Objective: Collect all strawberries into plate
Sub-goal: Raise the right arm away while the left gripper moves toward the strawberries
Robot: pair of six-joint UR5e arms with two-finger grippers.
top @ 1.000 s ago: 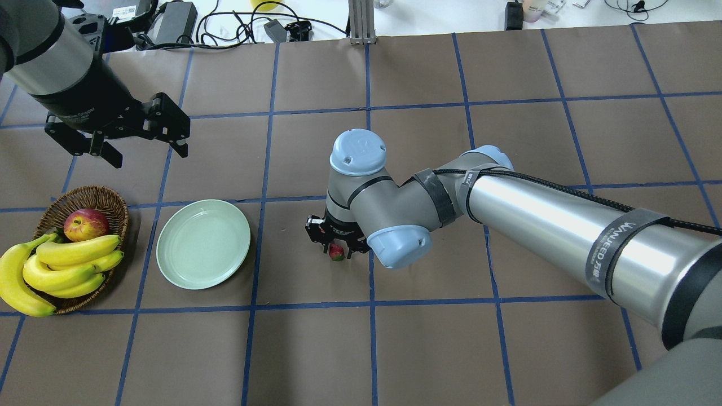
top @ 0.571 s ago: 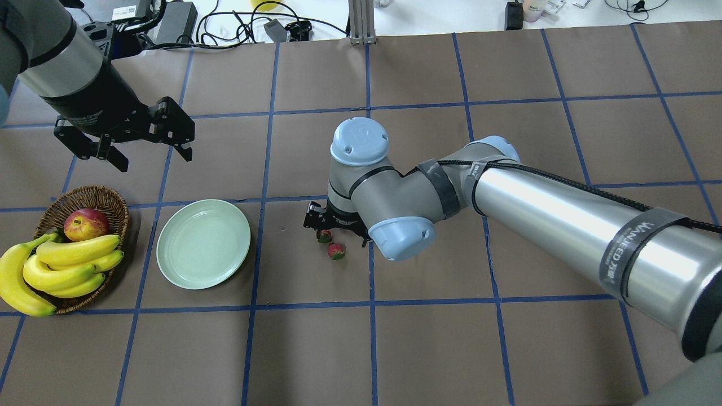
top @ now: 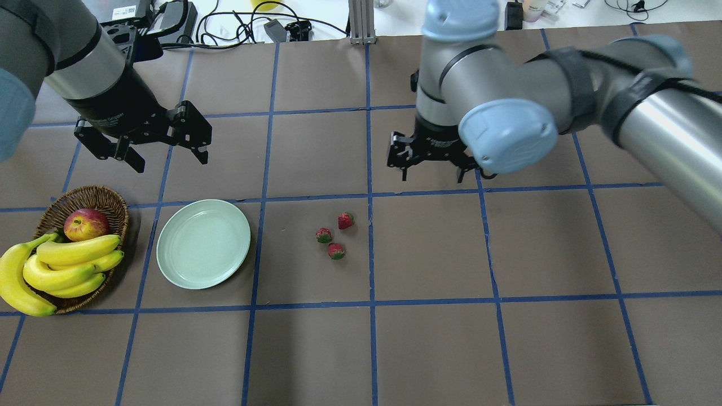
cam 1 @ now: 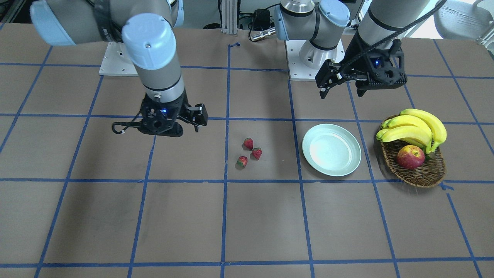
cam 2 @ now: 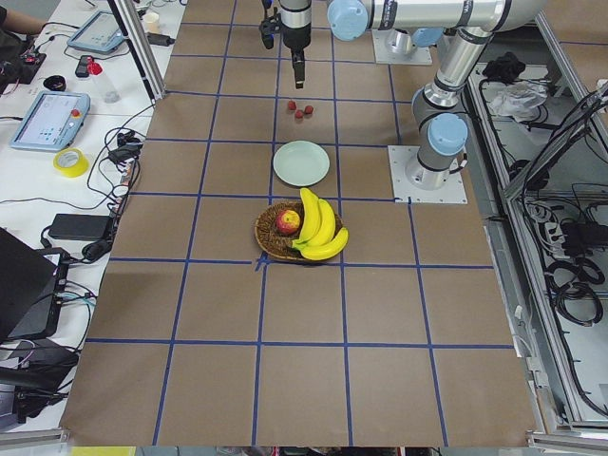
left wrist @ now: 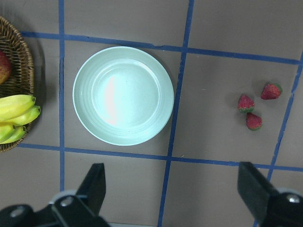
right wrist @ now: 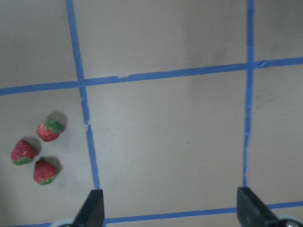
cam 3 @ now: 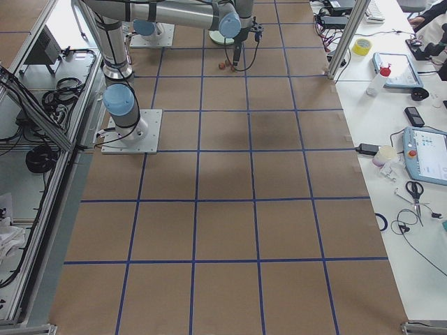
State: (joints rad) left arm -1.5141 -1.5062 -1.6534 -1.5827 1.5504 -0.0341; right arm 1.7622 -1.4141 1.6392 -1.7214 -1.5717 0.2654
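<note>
Three small red strawberries (top: 345,220) (top: 324,235) (top: 336,251) lie close together on the brown table, right of the plate. They also show in the front view (cam 1: 248,143) and both wrist views (left wrist: 245,102) (right wrist: 49,130). The pale mint plate (top: 203,243) (cam 1: 331,150) (left wrist: 123,94) is bare. My right gripper (top: 432,176) (right wrist: 173,210) is open and empty, raised beyond and to the right of the strawberries. My left gripper (top: 169,160) (left wrist: 173,189) is open and empty, raised beyond the plate's far side.
A brown wicker basket (top: 84,197) left of the plate holds an apple (top: 86,224) and a bunch of bananas (top: 62,265). Blue tape lines grid the table. Cables and power bricks (top: 175,20) lie past the far edge.
My right gripper has lifted off the strawberries and moved back and right, uncovering all three. My left gripper has drifted a little to the right, toward the plate.
</note>
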